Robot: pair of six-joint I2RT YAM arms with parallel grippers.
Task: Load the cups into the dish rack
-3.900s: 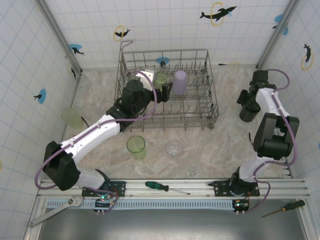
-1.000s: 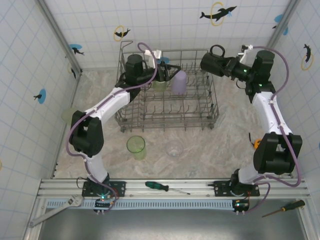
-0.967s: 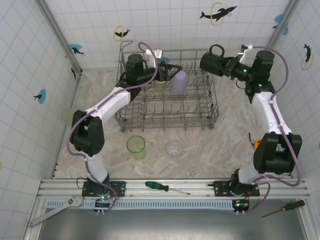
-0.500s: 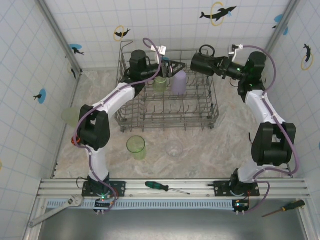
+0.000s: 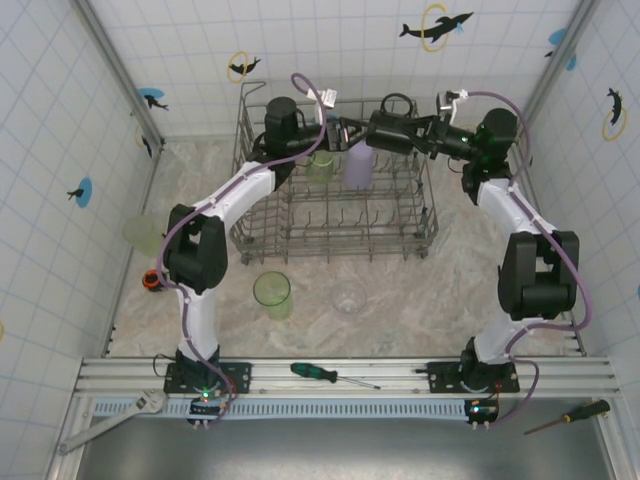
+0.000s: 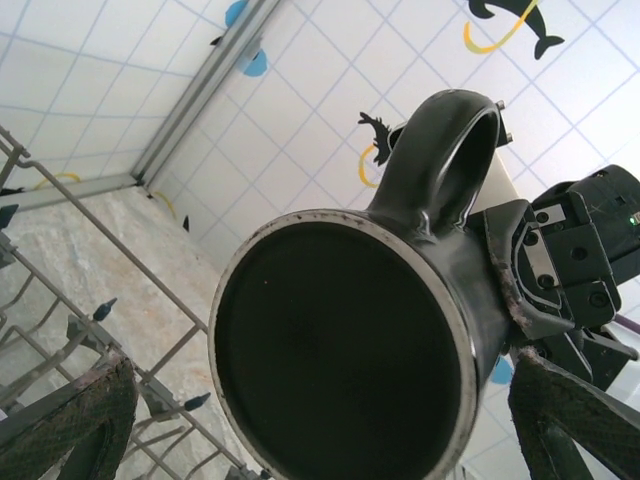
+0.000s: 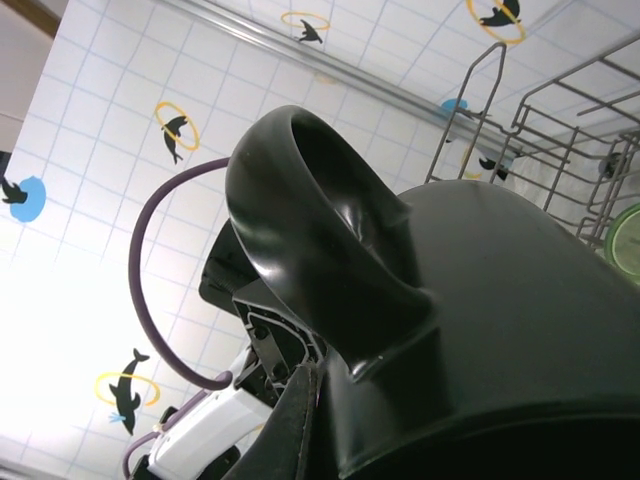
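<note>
Just ahead of the left tool's [image 5: 347,128] released, wide-spread fingers [image 6: 70,420], the black mug [image 5: 385,130] hangs sideways, base toward them, above the dish rack [image 5: 418,190]; the right tool [image 5: 412,135] is clenched on its rim.

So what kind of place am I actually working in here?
Most likely a robotics test cell dressed up as a kitchen, not a real one. The tile-print walls carry dolphin stickers, a screwdriver lies on the aluminium mounting rail, and the dish rack sits on a marble-look tabletop.
</note>
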